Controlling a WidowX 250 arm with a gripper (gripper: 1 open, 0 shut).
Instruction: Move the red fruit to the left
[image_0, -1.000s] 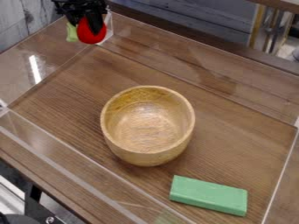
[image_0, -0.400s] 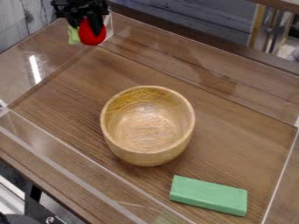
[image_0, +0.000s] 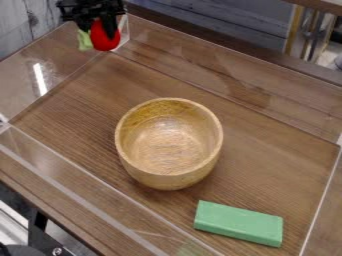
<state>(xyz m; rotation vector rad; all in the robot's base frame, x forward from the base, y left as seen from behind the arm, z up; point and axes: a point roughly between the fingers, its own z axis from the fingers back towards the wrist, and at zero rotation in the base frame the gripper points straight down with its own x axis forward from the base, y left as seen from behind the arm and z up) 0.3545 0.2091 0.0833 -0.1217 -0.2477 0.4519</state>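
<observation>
The red fruit (image_0: 104, 38) is a small bright red ball at the far left corner of the wooden table. My black gripper (image_0: 96, 22) comes down onto it from above, its fingers shut around the fruit's top. A bit of green shows at the fruit's left side. I cannot tell whether the fruit rests on the table or hangs just above it. The arm above the gripper is cut off by the top edge of the frame.
A round wooden bowl (image_0: 168, 142) stands in the middle of the table. A flat green rectangular block (image_0: 239, 222) lies near the front right. Clear acrylic walls (image_0: 54, 55) run along the table's edges.
The gripper and the red fruit are in essentially the same place. The bowl and block have not moved.
</observation>
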